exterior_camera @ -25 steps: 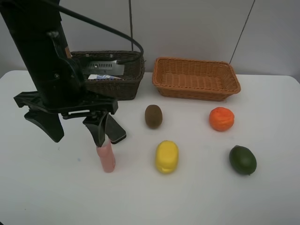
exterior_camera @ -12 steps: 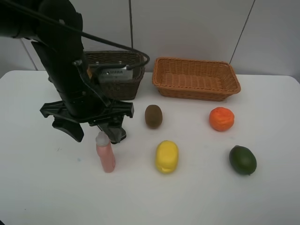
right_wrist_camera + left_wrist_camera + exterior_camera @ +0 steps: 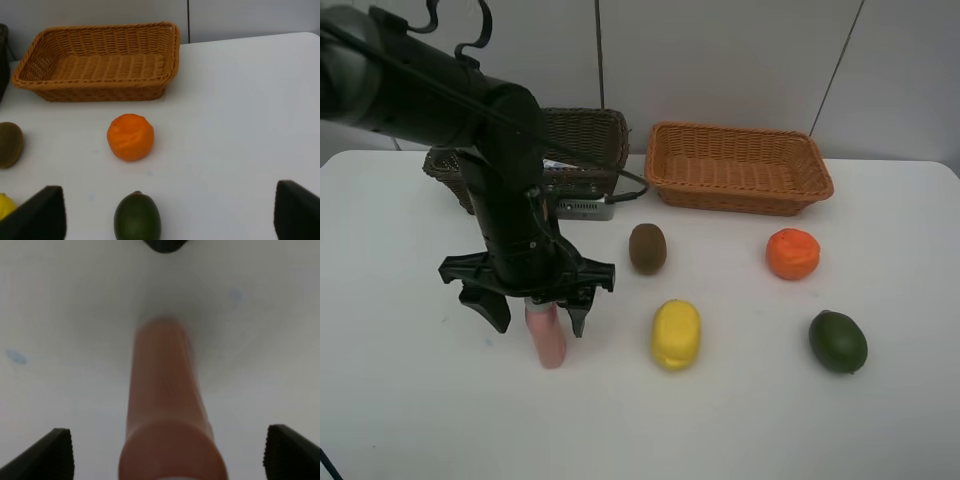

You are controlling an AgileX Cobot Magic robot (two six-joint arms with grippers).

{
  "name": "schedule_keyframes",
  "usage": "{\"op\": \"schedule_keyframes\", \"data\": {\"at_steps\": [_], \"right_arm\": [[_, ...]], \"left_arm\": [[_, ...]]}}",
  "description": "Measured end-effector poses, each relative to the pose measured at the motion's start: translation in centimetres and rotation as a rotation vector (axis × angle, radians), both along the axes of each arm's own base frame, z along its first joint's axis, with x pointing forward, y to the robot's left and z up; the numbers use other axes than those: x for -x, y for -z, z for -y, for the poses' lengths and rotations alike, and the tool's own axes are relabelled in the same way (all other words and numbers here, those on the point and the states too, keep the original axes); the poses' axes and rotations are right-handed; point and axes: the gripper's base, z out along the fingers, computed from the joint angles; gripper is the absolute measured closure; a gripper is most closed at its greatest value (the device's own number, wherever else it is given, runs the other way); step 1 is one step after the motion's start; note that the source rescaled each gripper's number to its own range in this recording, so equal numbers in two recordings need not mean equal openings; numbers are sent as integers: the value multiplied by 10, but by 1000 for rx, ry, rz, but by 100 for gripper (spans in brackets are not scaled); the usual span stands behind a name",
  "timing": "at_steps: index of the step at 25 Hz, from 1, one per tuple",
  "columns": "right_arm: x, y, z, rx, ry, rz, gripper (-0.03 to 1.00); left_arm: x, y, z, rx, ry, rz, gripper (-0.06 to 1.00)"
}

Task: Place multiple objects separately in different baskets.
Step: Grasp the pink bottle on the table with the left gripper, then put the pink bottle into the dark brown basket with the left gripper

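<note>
Exterior high view gives me the layout. The left end effector (image 3: 537, 320) hangs spread over the small pink bottle (image 3: 549, 343), which stands upright on the white tabletop (image 3: 770, 420) with one finger on each side. The left wrist view adds the close look: the blurred bottle sits between two black fingertips (image 3: 56, 455), with a clear gap on both sides.

The right end effector (image 3: 167, 220) shows only in the right wrist view, fingers wide apart and gripping nothing, looking over the lime (image 3: 137, 217) and orange (image 3: 130, 136).

The kiwi (image 3: 647, 247) and lemon (image 3: 676, 333) lie loose in front of the light tan basket (image 3: 740, 190). The dark brown basket (image 3: 588, 135) sits beside it, partly behind my left arm. Pale grey wall panels with seams stand behind.
</note>
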Motion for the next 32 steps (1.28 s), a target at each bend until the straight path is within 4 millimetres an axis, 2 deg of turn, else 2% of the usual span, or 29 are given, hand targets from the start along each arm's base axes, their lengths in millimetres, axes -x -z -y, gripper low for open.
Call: {"op": "schedule_keyframes", "data": {"at_steps": [3, 4, 5, 7, 9, 10, 14, 17, 20, 23, 26, 28, 29, 32], "right_arm": [[0, 0, 0, 0, 0, 0, 1], [0, 0, 0, 0, 0, 0, 1], [0, 0, 0, 0, 0, 0, 1], [0, 0, 0, 0, 0, 0, 1], [0, 0, 0, 0, 0, 0, 1], [0, 0, 0, 0, 0, 0, 1], [0, 0, 0, 0, 0, 0, 1], [0, 0, 0, 0, 0, 0, 1], [0, 0, 0, 0, 0, 0, 1], [0, 0, 0, 0, 0, 0, 1], [0, 0, 0, 0, 0, 0, 1], [0, 0, 0, 0, 0, 0, 1], [0, 0, 0, 0, 0, 0, 1], [0, 0, 0, 0, 0, 0, 1]], "left_arm": [[0, 5, 0, -7, 8, -8, -4], [0, 5, 0, -7, 9, -8, 0], [0, 5, 0, -7, 12, -8, 8], [0, 5, 0, -8, 14, -10, 33], [1, 4, 0, -11, 18, -15, 65], [1, 4, -1, -13, 24, -18, 67], [1, 4, -1, -14, 46, -20, 66], [2, -7, -1, -4, 54, -10, 66], [-4, -44, 4, 56, 58, 64, 66], [-22, -88, 11, 122, 68, 173, 66], [-57, -129, 7, 182, 36, 306, 66], [-87, -147, -5, 204, -11, 383, 66], [-104, -153, -12, 209, -39, 419, 66], [-148, -156, -30, 215, -115, 488, 66]]}}
